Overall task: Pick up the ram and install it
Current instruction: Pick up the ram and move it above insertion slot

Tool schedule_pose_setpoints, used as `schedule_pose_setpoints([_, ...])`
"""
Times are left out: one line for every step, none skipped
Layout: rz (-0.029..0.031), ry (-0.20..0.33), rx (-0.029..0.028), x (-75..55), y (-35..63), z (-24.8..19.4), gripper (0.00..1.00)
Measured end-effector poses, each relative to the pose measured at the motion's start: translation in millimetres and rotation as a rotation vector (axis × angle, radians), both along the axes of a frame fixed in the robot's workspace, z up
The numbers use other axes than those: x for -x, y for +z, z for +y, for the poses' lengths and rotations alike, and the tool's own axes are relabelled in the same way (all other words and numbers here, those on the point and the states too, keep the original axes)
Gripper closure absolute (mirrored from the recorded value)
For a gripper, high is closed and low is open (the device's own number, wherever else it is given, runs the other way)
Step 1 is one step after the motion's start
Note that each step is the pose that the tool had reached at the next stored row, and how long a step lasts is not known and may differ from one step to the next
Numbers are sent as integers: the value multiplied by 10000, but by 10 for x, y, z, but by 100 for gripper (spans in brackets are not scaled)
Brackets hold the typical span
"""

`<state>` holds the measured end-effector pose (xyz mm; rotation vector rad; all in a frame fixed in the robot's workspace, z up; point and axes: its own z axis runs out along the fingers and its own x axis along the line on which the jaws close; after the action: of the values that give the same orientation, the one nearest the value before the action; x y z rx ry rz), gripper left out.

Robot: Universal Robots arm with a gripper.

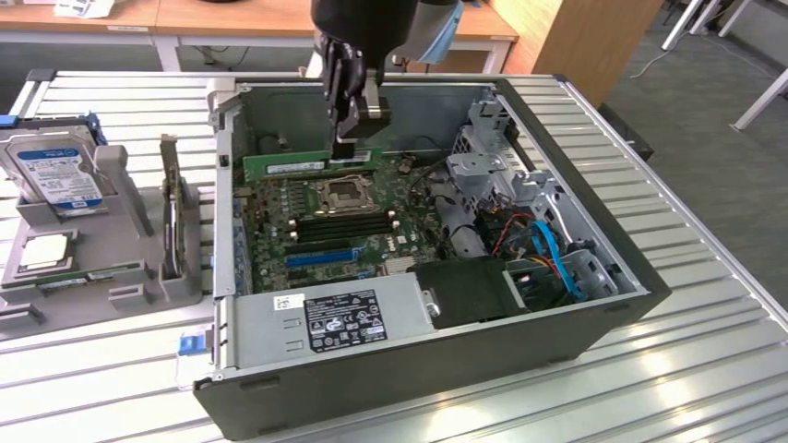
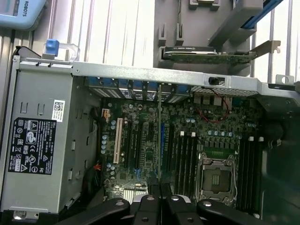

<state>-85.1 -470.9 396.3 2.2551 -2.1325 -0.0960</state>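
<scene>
The hand (image 1: 350, 148) pinches the ram (image 1: 295, 164), which hangs edge-down just beneath it, above the motherboard (image 1: 369, 245). I judge this the carrying step. Seating likely calls for squaring its edge with a black slot (image 1: 339, 221) below the hand.

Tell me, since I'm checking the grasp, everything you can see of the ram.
The ram is a long, thin green circuit-board stick with a pale label on its face. It stands on edge, roughly level, inside the open computer case, above the motherboard, beside the CPU socket. The end effector is shut on it near its end at the exterior view's right. Its lower edge hangs clear of the board.
</scene>
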Motion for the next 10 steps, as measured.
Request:
schedule_pose_setpoints([0, -12, 0, -1, 0, 0, 89])
schedule_pose_setpoints([0, -12, 0, -1, 0, 0, 89])
schedule_pose_setpoints([0, -13, 0, -1, 0, 0, 89])
schedule_pose_setpoints([1, -12, 0, -3, 0, 0, 89])
schedule_pose_setpoints([1, -11, 3, -16, 2, 0, 89])
schedule_pose_setpoints([1, -14, 2, -39, 1, 0, 89])
schedule_pose_setpoints([1, -15, 1, -63, 1, -1, 89])
schedule_pose_setpoints([1, -15, 0, -88, 0, -2, 89])
schedule_pose_setpoints([2, -14, 1, -113, 0, -3, 89])
schedule_pose_setpoints([3, -14, 1, -137, 0, -3, 89])
